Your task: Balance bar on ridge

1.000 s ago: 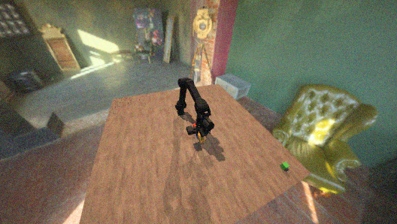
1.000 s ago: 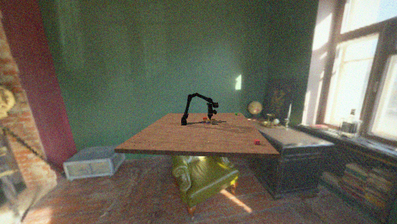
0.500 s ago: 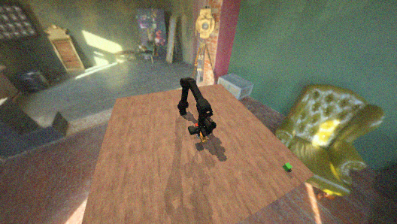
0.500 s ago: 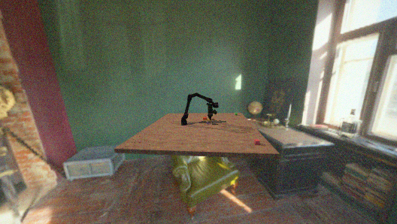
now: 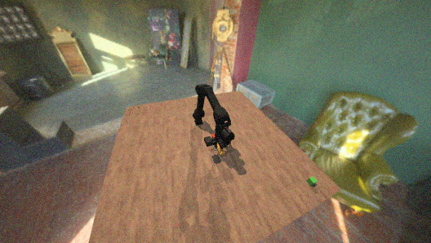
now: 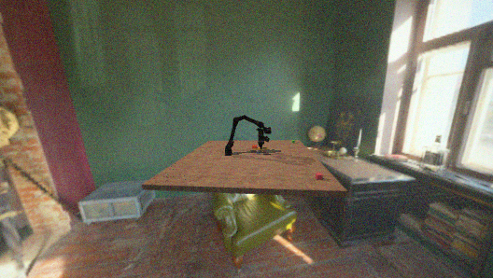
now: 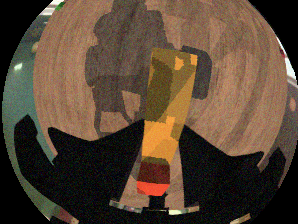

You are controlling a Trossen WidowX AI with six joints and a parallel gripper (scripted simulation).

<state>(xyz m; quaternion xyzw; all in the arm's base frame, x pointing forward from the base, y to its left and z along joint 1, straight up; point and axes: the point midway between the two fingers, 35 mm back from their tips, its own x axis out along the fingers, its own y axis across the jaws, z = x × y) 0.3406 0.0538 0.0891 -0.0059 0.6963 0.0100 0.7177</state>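
In the centre of the top view, the black end effector [image 5: 220, 148] [image 6: 261, 147] [image 7: 162, 125] was clamped on the orange bar [image 5: 221, 150] [image 7: 171, 85] above the counter [image 5: 155, 175] [image 6: 243, 179] [image 7: 240, 90], presumably to keep it steady for levelling on the ridge.

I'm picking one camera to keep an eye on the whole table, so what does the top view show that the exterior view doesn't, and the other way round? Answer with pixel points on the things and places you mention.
Only the top view: the painting [image 5: 163, 30] and the framed panel [image 5: 73, 53] against the far wall.

Only the exterior view: a red block [image 6: 318, 176] near a table corner, plus the window [image 6: 441, 70] and the dark desk [image 6: 371, 170].

Both: the table [image 5: 155, 183] [image 6: 233, 173], arm [image 5: 211, 99] [image 6: 252, 120], green block [image 5: 312, 181] [image 6: 293, 141], armchair [image 5: 355, 118] [image 6: 261, 226] and pale chest [image 5: 255, 93] [image 6: 112, 201].
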